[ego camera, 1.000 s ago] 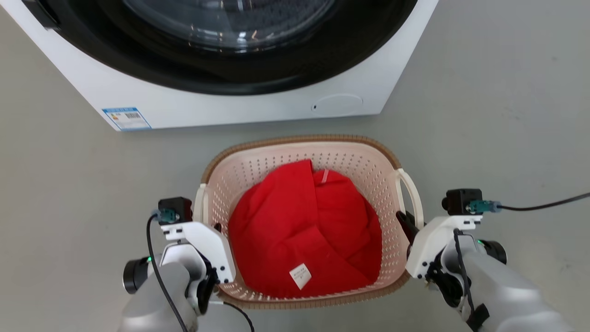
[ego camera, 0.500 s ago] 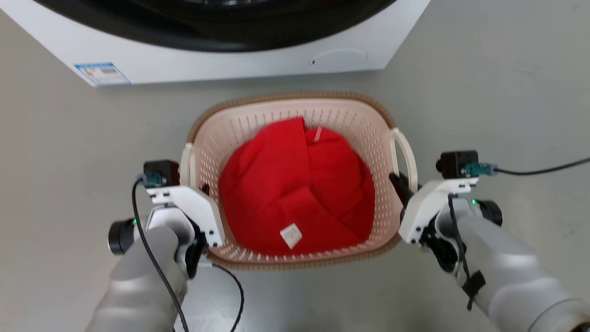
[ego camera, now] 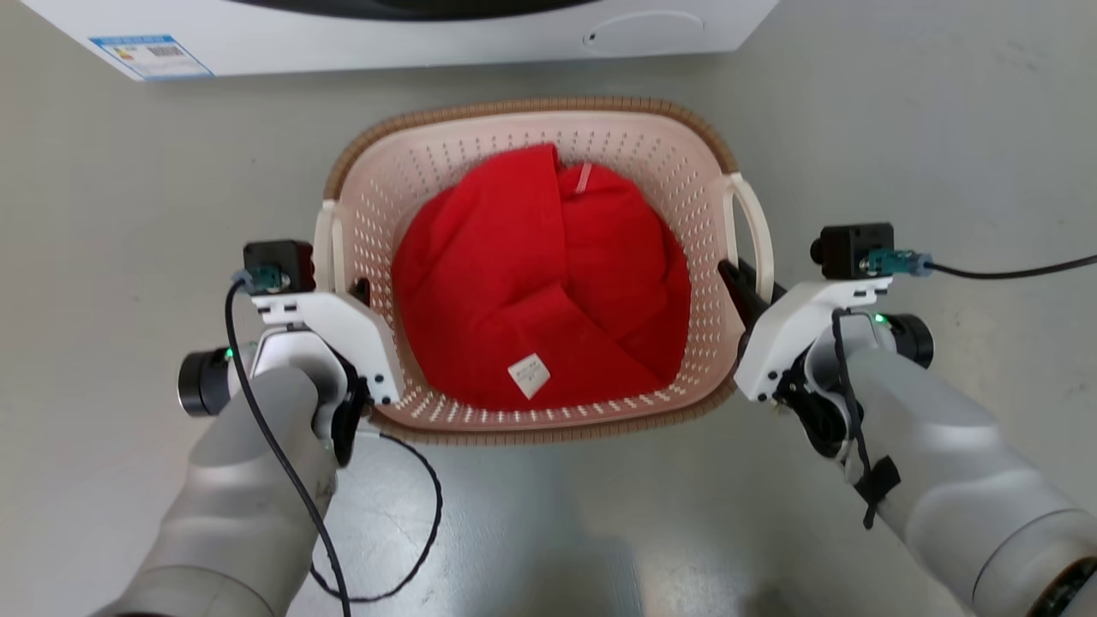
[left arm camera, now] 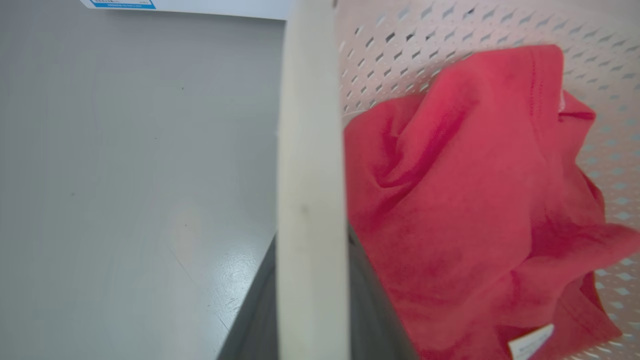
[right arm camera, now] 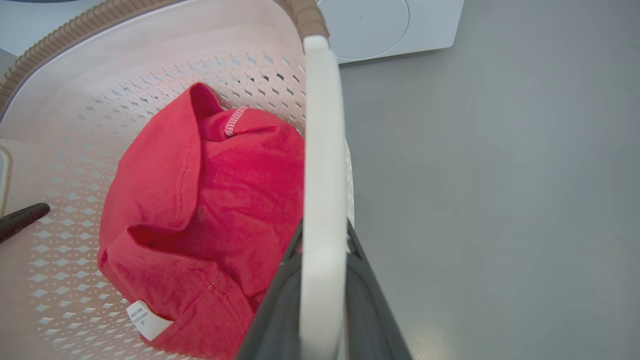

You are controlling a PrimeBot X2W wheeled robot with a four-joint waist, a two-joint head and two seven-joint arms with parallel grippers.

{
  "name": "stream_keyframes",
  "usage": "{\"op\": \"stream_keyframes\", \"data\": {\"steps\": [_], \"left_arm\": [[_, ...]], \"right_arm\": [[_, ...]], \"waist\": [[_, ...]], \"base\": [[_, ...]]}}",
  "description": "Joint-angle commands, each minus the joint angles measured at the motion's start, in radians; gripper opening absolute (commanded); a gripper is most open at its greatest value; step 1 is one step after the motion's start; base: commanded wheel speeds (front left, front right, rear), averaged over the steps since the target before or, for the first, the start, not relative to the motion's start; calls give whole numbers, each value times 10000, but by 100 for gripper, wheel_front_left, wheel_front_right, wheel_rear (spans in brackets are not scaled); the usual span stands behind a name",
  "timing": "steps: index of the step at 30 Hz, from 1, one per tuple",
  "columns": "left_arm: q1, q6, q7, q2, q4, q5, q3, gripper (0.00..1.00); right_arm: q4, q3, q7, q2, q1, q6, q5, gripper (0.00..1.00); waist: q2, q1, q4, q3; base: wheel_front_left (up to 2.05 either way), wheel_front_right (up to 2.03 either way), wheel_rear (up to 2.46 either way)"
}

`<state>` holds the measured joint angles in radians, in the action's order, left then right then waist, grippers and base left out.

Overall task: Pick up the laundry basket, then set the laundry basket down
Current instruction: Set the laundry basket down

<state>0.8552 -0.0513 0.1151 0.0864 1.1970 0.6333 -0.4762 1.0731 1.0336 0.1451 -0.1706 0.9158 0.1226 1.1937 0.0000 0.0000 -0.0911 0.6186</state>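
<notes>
Left gripper [ego camera: 361, 292] and right gripper [ego camera: 734, 279] flank the laundry basket [ego camera: 531, 108], seemingly clamped.

The head camera looks down into the cream perforated plastic basket with brown woven-look rim [ego camera: 531, 107]. The left wrist camera hugs its white left loop handle [left arm camera: 310, 175], the right wrist camera its white right loop handle [right arm camera: 322, 175], both facing the white washing machine [right arm camera: 430, 25]. All share the red cloth [ego camera: 540, 283].

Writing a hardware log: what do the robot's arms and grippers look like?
Pale grey rounded forearms. The left gripper and right gripper each have a white angular housing, long dark fingers, a black cube camera with teal plug, a black cable and a small green light.
</notes>
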Motion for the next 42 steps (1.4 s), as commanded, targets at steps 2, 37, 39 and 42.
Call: {"op": "stream_keyframes", "data": {"steps": [2,37,39,42], "left_arm": [[363,24,213,484,133,-121,112,0],[2610,-60,1415,566,513,-274,-55,0],[2719,-53,1434,603,462,-299,-54,0],[2882,-21,1454,672,375,-343,-44,0]], "right_arm": [[-59,128,252,-66,82,81,127,0],[-9,672,1154,-76,2011,81,510,0],[-13,664,1160,-87,2112,81,493,0],[-96,484,1164,-110,2288,81,397,0]], "waist": [[0,0,18,283],[0,0,296,2859],[0,0,313,2990],[0,0,332,3217]], "base": [[0,0,0],[0,0,0],[0,0,0],[0,0,0]]}}
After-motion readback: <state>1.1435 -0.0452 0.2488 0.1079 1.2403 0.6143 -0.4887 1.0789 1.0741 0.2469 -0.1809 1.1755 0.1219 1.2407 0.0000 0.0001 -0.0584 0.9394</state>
